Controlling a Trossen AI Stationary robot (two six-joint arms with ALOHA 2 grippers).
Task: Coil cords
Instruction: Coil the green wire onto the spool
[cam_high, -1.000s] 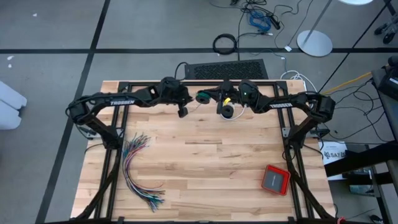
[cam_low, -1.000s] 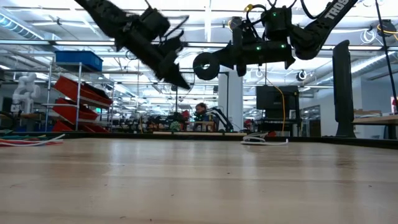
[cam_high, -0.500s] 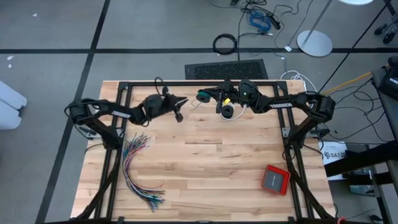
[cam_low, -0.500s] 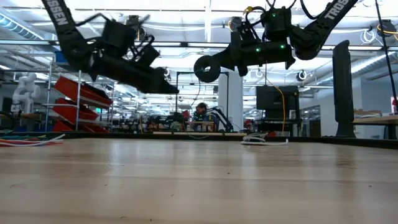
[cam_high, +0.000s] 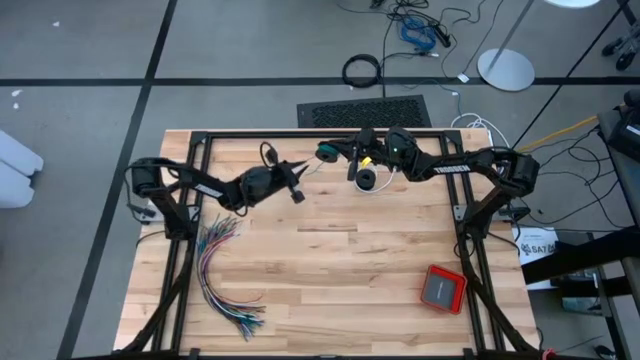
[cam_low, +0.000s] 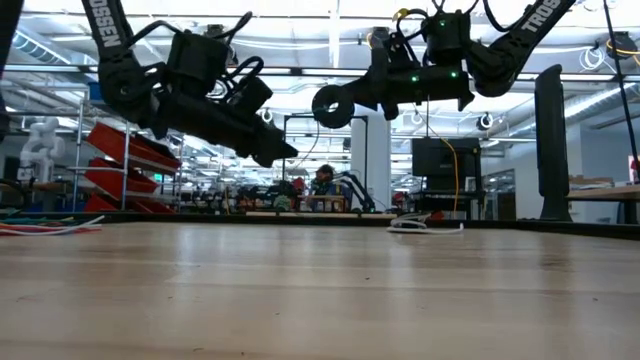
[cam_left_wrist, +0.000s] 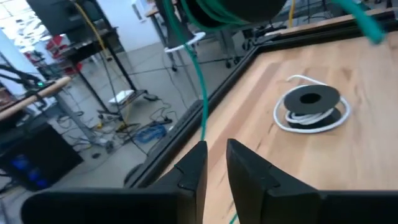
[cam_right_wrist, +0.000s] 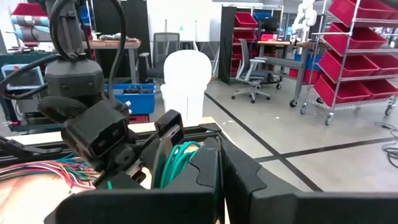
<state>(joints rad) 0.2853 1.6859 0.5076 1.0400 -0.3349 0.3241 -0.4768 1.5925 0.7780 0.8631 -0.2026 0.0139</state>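
The teal cord is wound into a small coil (cam_high: 325, 152) held in the air over the table's far middle by my right gripper (cam_high: 338, 153), which is shut. A loose strand (cam_left_wrist: 203, 99) drops from the coil to my left gripper (cam_left_wrist: 214, 158), which lies nearly level just below and nearer, its fingers a narrow gap apart around the strand. The black spool of white cord (cam_high: 368, 180) lies flat on the table under the right arm, its white tail (cam_left_wrist: 292, 121) looped around it. My left gripper has the teal strand (cam_left_wrist: 204, 140) running between its two fingers near their free ends, the fingers lying across it. The strand rises nearly straight to the coil above. My right gripper holds the teal coil (cam_right_wrist: 177, 158) at its fingertips, level from the table's right; its own fingers hide the place of contact. The coil hangs as a ring (cam_low: 330, 105), clear of the table.
A fan of many-coloured wires (cam_high: 225, 270) lies at the table's left. A red-rimmed box (cam_high: 442, 289) sits near the right front. Black frame rails (cam_high: 300, 133) run along the far edge and sides. Bare wood (cam_high: 330, 260) fills the middle and front.
My left arm has come down a little. Its gripper has tipped from pointing steeply down to nearly level, while its fingertips stayed near the teal coil.
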